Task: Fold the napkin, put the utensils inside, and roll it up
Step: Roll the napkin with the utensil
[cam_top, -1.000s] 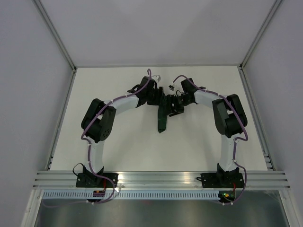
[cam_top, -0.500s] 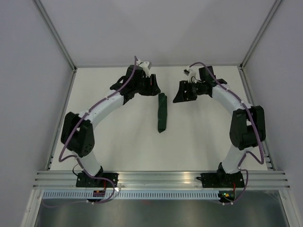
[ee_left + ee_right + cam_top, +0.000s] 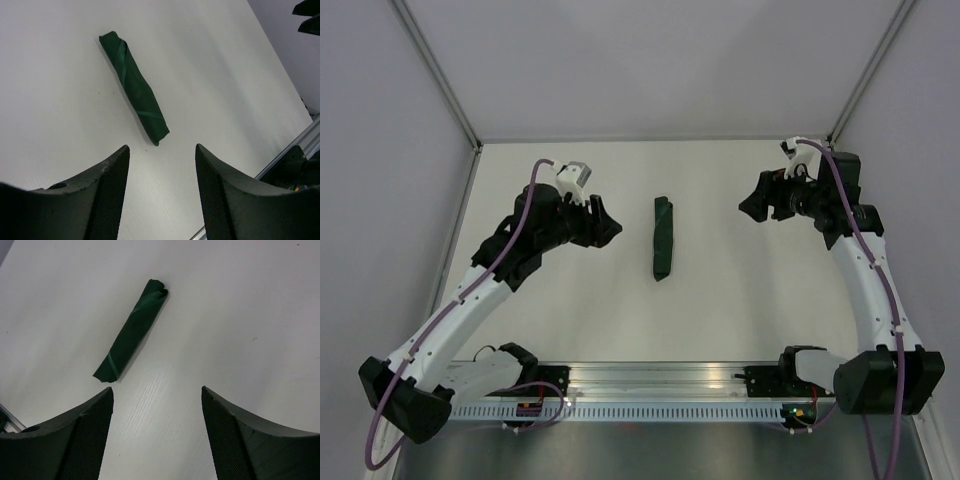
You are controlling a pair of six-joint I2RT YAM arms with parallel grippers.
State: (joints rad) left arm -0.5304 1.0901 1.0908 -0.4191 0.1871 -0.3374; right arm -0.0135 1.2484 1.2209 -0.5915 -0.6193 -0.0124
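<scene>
Lying mid-bench: napkin [image 3: 663, 238], dk green, rolled into a slim tight tube, running approx near-to-far on the white bench [image 3: 720, 300]. Nothing is touching it. What's inside the roll is hidden, so can't tell.

L fingers [image 3: 605, 228] are hovering to the L of the roll, apart from it, tips pointing twd it. They're standing spread, gripping nothing. L wrist cam: both fingers [image 3: 107, 195] are framing bare bench in the gap. Napkin [image 3: 134, 89] is lying ahead of them, up and L of the gap, w/ diagonal wrap bands showing across the cloth.

R fingers [image 3: 757, 205] are hanging over the far R part of the bench, well apart from the roll, tips facing twd it. Spread too, empty. R wrist cam: fingers [image 3: 85, 440] are standing wide apart w/ bare bench between. Napkin [image 3: 131, 332] is lying ahead, slanting. One end is showing a curled opening, the other is lying flat w/ a band across it.

Roll is sitting between the 2 arms, somewhat nearer the L fingers than the R. Alu rail [image 3: 660, 378] is running along the near edge w/ both arm bases on it.
</scene>
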